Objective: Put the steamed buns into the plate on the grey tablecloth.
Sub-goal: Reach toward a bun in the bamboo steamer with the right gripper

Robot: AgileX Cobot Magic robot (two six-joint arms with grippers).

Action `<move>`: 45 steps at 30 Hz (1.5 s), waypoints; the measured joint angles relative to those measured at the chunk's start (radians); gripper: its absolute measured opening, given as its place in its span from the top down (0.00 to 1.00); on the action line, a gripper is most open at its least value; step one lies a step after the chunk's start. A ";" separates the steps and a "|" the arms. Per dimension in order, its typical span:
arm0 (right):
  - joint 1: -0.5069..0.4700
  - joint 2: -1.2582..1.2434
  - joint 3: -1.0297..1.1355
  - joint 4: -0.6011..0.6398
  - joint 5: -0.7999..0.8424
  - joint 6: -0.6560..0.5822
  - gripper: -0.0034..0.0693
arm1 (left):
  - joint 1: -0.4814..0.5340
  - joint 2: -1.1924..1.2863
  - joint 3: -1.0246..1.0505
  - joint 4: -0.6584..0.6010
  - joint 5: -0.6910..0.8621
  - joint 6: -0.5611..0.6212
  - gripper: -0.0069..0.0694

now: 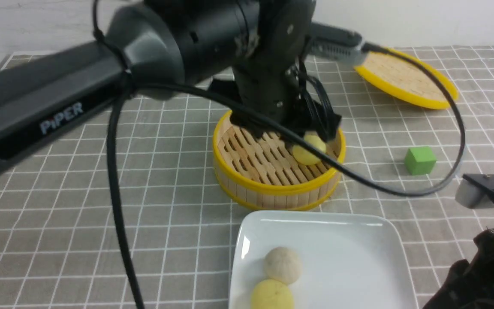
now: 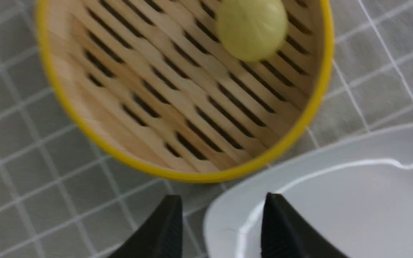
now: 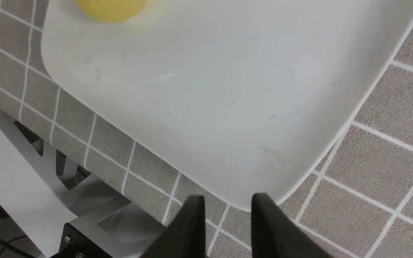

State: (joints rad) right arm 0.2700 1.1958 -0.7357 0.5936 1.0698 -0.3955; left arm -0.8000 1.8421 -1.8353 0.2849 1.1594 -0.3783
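Observation:
One pale yellow steamed bun [image 1: 309, 150] lies in the bamboo steamer basket [image 1: 238, 171], at its right side; it also shows in the left wrist view [image 2: 252, 28]. My left gripper [image 2: 222, 218] is open and empty, held above the basket's near rim and the plate's far corner. The white square plate [image 1: 350, 257] sits on the grey tablecloth [image 1: 58, 206] and holds an off-white bun [image 1: 282, 264] and a yellow bun [image 1: 272, 296]. My right gripper [image 3: 228, 215] is slightly open and empty, over the cloth at the plate's near right corner [image 3: 249, 193].
A green cube [image 1: 420, 160] stands right of the basket. The yellow-rimmed lid [image 1: 405, 77] lies at the back right. My left arm [image 1: 268, 64] and its cable [image 1: 114, 193] cross the left and middle. The table's front edge [image 3: 20, 150] is close to the plate.

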 joint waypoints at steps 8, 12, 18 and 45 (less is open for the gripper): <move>0.010 0.000 0.000 -0.004 0.036 0.000 0.74 | 0.200 -0.032 -0.163 -0.013 0.078 0.055 0.90; 0.053 0.000 0.000 -0.036 0.039 0.003 0.85 | 0.362 -0.038 -0.145 -0.198 0.078 0.117 0.90; 0.112 0.041 -0.074 -0.164 0.058 0.125 0.97 | 0.537 -0.088 0.070 -0.398 0.078 0.253 0.90; 0.114 0.985 -1.308 -0.320 0.126 0.186 0.50 | 0.546 -0.317 0.327 -0.389 0.078 0.456 0.89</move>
State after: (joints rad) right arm 0.3840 2.1810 -2.0437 0.2734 1.1961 -0.2099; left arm -0.2536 1.5252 -1.5080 -0.1041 1.2379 0.0780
